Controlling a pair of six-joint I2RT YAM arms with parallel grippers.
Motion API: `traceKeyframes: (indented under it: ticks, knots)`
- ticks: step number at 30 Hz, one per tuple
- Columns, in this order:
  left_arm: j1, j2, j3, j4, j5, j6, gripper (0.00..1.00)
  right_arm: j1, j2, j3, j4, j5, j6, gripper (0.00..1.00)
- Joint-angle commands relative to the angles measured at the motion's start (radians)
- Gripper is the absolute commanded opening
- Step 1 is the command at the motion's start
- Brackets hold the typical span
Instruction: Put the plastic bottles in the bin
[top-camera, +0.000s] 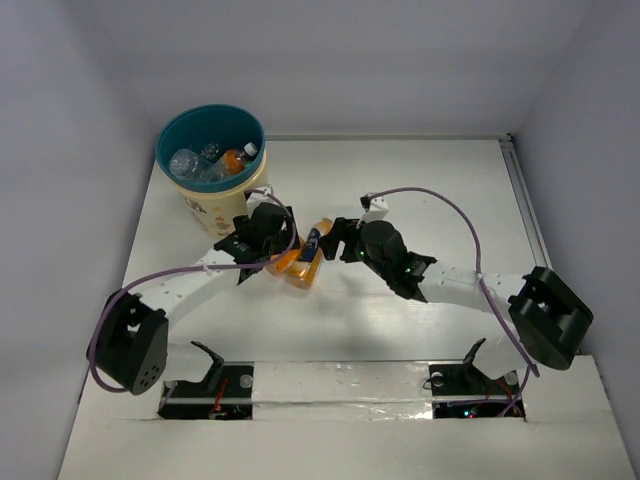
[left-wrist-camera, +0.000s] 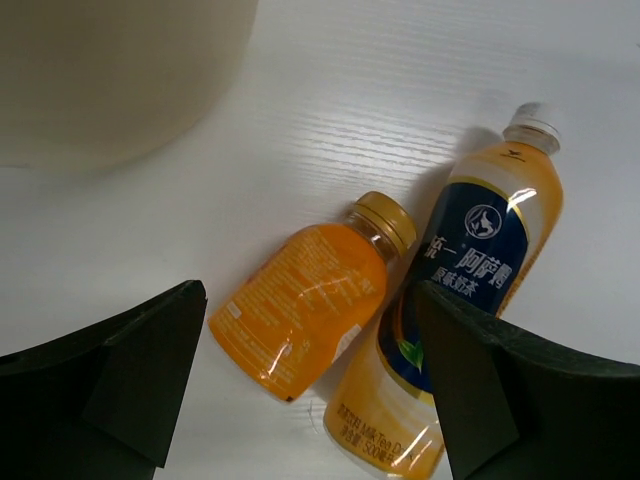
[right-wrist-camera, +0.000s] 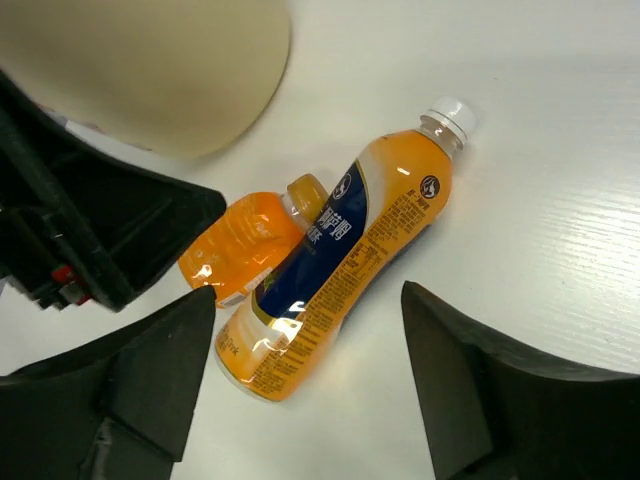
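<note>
The left arm reaches from its base up toward the middle of the counter (top-camera: 420, 190), and the left end effector (top-camera: 272, 240) is poised just in front of the bin (top-camera: 163, 140). The right arm bends in from the other side, so the right end effector (top-camera: 335, 238) faces the left one, with two bottles lying between them.

In the left wrist view the left end effector (left-wrist-camera: 310, 300) is spread wide and holds nothing. The small orange bottle (left-wrist-camera: 290, 325) with a gold cap lies flat under the gap between the fingers. In the right wrist view the right end effector (right-wrist-camera: 308, 295) is equally wide open and also holds nothing. It is poised above the milk tea bottle (right-wrist-camera: 350, 260), which has a dark blue label and a white cap. Whether any finger touches a bottle cannot be told.

The two bottles lie side by side and touching on the counter, near the bin's cream outer wall (left-wrist-camera: 110, 70). The counter is white with a faint wood grain, enclosed by pale grey walls, and a strip of shiny tape (top-camera: 340, 380) runs along its near edge.

The bin stands at the far left corner and holds several bottles, among them clear ones (top-camera: 185, 162) and an orange one (top-camera: 235, 158) with a white cap. A purple cable (top-camera: 440, 205) loops along each arm.
</note>
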Motion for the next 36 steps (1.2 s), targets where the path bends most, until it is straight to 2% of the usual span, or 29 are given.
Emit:
traceKeyframes:
  ticks: [1, 4, 7, 18, 21, 22, 26, 27, 31, 36]
  knots:
    - [-0.002, 0.044, 0.060, 0.032, -0.060, 0.058, 0.83, -0.015, -0.023, 0.004, 0.107, -0.017, 0.078, 0.82]
    - [-0.002, 0.101, 0.060, 0.044, -0.030, 0.060, 0.85, -0.035, 0.014, 0.009, 0.101, -0.032, 0.106, 0.93]
    - [-0.002, 0.149, 0.040, 0.052, 0.010, 0.046, 0.86, -0.064, 0.058, 0.026, 0.086, -0.054, 0.135, 0.99]
    - [0.018, 0.204, -0.124, 0.202, 0.161, -0.024, 0.84, -0.125, 0.230, 0.148, 0.006, -0.193, 0.157, 1.00]
    - [0.018, 0.212, -0.136, 0.210, 0.153, -0.035, 0.78, -0.125, 0.274, 0.182, -0.018, -0.223, 0.148, 1.00]
    - [0.028, 0.204, -0.149, 0.219, 0.153, -0.037, 0.72, -0.125, 0.279, 0.194, -0.024, -0.227, 0.146, 1.00]
    - [0.029, 0.134, -0.175, 0.231, 0.147, -0.058, 0.45, -0.125, 0.305, 0.225, -0.087, -0.232, 0.129, 1.00]
    - [0.029, 0.114, -0.179, 0.228, 0.145, -0.061, 0.42, -0.125, 0.308, 0.228, -0.096, -0.229, 0.123, 1.00]
    - [0.029, -0.032, -0.196, 0.184, 0.159, -0.080, 0.41, -0.125, 0.319, 0.239, -0.129, -0.218, 0.112, 0.99]
    - [0.029, -0.312, -0.147, 0.101, 0.187, -0.092, 0.41, -0.125, 0.385, 0.293, -0.205, -0.252, 0.075, 0.96]
